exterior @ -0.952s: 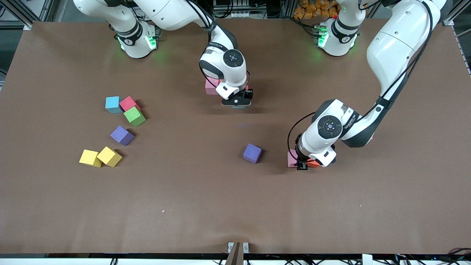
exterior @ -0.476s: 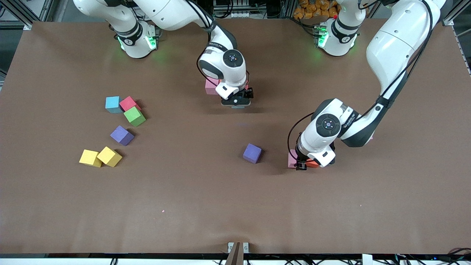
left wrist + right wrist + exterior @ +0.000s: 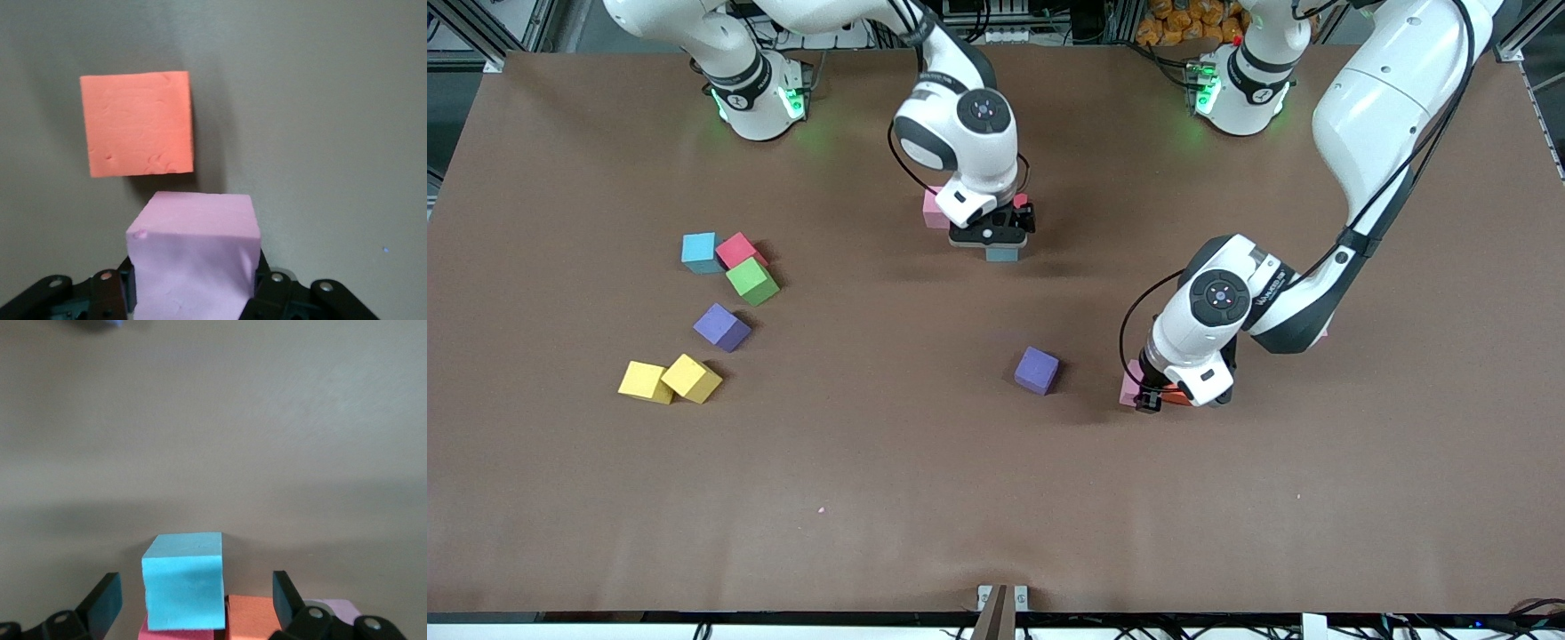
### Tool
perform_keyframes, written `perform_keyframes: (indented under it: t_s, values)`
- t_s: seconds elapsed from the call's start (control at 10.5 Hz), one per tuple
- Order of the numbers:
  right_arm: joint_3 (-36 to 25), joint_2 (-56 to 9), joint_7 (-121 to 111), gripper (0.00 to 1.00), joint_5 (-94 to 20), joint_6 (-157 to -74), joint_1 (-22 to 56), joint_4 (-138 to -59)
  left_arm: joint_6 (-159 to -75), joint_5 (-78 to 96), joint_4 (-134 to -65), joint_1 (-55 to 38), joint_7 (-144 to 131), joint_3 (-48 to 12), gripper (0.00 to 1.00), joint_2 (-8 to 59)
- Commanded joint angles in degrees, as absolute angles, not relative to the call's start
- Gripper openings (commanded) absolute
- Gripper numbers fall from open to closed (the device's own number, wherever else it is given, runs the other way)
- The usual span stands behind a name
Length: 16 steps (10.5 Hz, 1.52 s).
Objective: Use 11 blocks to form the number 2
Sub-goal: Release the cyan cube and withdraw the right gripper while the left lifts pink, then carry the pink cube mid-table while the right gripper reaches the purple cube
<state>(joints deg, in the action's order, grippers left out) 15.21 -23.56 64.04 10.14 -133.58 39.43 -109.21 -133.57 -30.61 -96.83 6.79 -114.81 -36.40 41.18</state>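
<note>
Over digit's start: right end effector (image 3: 987,236) newly released, light blue block (image 3: 1002,254) placed; left end effector (image 3: 1158,396) grasping pink block (image 3: 193,257).

Brown table (image 3: 889,498), scattered foam cubes: two yellow (image 3: 646,381), two purple (image 3: 721,327), green (image 3: 751,281), red (image 3: 739,250), blue (image 3: 699,252).

The pink cube (image 3: 193,257) and orange cube (image 3: 138,124) look like matt, pitted foam; the table (image 3: 925,480) seems matt brown.
</note>
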Motion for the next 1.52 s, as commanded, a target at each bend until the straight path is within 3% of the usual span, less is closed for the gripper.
perform_keyframes:
  t_s: [0.0, 0.29, 0.57, 1.05, 1.43]
  values:
    - [15.82, -16.29, 61.03, 1.0, 10.02, -131.93, 32.91, -112.84, -133.07, -31.82, -96.86, 6.5, -109.97, -37.17, 0.05, 40.17]
    - [15.82, -9.51, 43.19, 1.0, 4.57, -129.83, 22.96, -117.59, -132.89, -31.9, -96.94, 4.23, -104.44, -39.28, 0.05, 39.99]
    - [15.82, -8.88, 29.76, 1.0, 4.57, -125.25, 11.73, -117.51, -128.86, -33.39, -96.77, -2.88, -103.02, -39.37, 0.05, 39.11]
    - [15.56, -9.84, 3.39, 1.0, 5.01, -125.68, -2.7, -119.09, -128.5, -32.87, -96.94, -8.0, -82.4, -41.91, 0.05, 39.29]
    - [15.56, -11.24, -8.5, 1.0, 5.27, -134.8, -9.73, -125.94, -128.58, -32.7, -95.54, -11.42, -69.89, -43.15, 0.05, 42.35]
